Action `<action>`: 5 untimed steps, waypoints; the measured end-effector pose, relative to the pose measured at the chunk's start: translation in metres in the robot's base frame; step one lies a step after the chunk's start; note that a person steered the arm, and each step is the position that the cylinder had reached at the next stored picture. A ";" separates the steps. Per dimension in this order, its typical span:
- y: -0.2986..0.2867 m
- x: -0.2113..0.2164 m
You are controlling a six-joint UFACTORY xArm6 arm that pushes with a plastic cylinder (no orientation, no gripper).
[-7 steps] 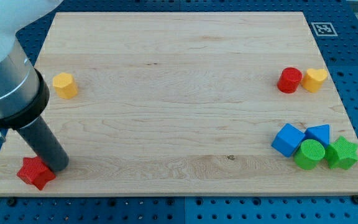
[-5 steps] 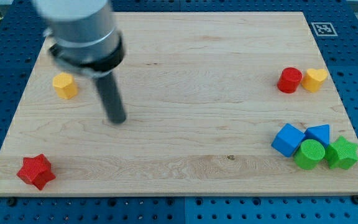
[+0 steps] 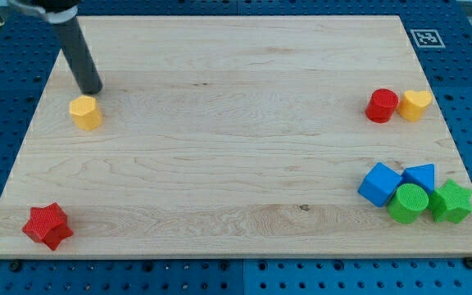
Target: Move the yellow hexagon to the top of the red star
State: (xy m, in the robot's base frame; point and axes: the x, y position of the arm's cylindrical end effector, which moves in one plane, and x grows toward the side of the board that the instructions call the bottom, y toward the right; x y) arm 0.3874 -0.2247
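Resting just beyond the yellow hexagon (image 3: pixel 85 112), far left of the board, my tip (image 3: pixel 92 90) holds nothing. 1 red star (image 3: pixel 47 226) sits well apart, near left. Recommend a straight push nearward, stopping just short.

My tip (image 3: pixel 92 89) sits just above the yellow hexagon (image 3: pixel 85 112) near the board's left edge; the red star (image 3: pixel 47 226) occupies the bottom-left corner.
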 end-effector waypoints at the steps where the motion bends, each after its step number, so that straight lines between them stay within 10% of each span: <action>1: 0.001 0.019; 5: 0.003 0.072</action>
State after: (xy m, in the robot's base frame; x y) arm 0.4595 -0.2215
